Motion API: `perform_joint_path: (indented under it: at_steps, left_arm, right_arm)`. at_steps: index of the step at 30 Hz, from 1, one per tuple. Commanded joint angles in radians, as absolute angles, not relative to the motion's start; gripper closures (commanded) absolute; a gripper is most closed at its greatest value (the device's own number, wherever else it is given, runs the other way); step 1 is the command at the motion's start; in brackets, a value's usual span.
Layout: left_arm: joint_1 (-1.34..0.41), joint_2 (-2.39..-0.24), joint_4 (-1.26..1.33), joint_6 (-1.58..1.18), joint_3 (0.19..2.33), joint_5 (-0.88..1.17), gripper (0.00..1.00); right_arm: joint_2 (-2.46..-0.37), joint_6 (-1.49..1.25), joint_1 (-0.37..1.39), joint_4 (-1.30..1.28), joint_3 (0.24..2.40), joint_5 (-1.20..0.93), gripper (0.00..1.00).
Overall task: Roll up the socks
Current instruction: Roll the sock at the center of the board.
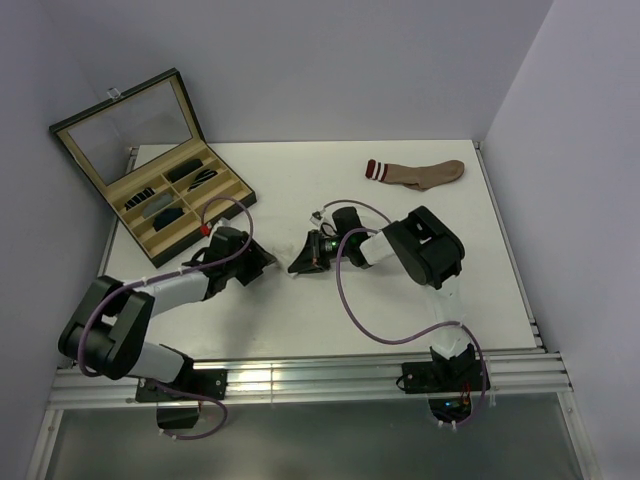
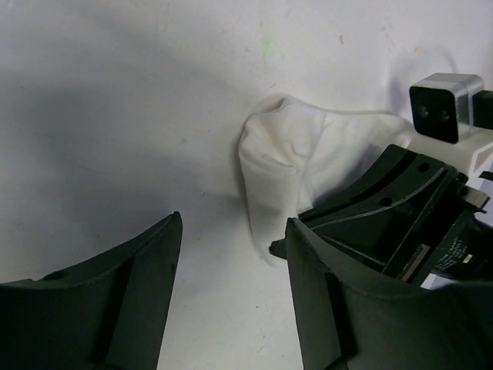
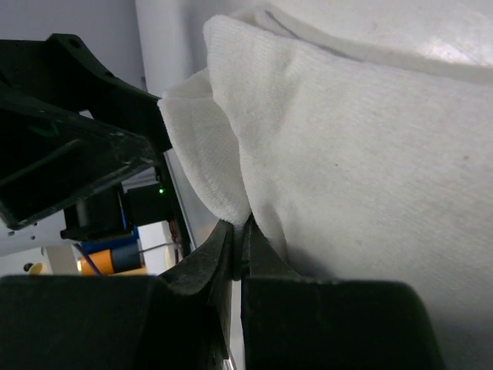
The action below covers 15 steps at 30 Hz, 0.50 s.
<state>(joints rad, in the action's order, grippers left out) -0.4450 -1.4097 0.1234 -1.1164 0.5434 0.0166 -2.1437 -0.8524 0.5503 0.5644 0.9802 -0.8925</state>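
Note:
A white sock (image 2: 281, 166) lies bunched and partly folded on the white table. My right gripper (image 3: 239, 230) is shut on a fold at the sock's (image 3: 354, 146) edge, low over the table. From the left wrist view, the right gripper's black fingers (image 2: 385, 202) reach in at the sock's right side. My left gripper (image 2: 231, 250) is open, with bare table between its fingers, just short of the sock's near end. From above, the left gripper (image 1: 264, 262) and right gripper (image 1: 299, 264) face each other at mid-table. The white sock hardly shows there.
A tan sock (image 1: 418, 174) with a red and white striped cuff lies flat at the back right. An open black case (image 1: 150, 165) with compartments holding dark items stands at the back left corner. Grey walls close in the table's sides.

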Motion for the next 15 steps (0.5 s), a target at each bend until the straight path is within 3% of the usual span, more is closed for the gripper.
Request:
perform_joint_path:
  at_steps: [1,15]
  left_arm:
    - [-0.457,-1.44,0.179,-1.114,0.563,0.032,0.4]
    - [-0.477,-1.58,0.192,-1.098,0.614,0.012,0.48]
  right_arm:
    - [-2.177,-0.887,0.535,0.569,0.957,-0.873,1.0]
    - [-2.207,-0.923,0.535,0.574,0.962,-0.896,1.0]
